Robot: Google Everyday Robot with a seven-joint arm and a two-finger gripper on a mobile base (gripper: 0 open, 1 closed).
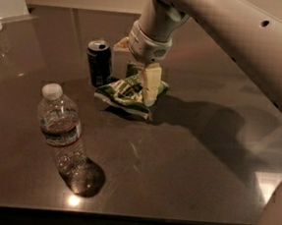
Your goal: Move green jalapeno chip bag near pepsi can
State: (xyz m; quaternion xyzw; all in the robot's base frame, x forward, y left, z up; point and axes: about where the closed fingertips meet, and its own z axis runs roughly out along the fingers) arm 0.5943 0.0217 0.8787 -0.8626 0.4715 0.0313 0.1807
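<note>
While the arm [227, 28] reaches in from the right side of the counter [189, 178], the tool [136, 77] hangs over the middle of the far half, directly above the bag [123, 90]. Its jaws stand apart: one pale finger [150, 86] points down and touches the bag's right end, and the other shows behind the wrist, raised toward the far edge. The bag lies flat and crinkled on the counter, its white edge turned toward the near edge. The can [99, 61] stands upright just beside the bag's left end, on the far-left side; whether they touch I cannot tell. A clear bottle [60, 132] stands upright well apart from both, toward the near left corner.
</note>
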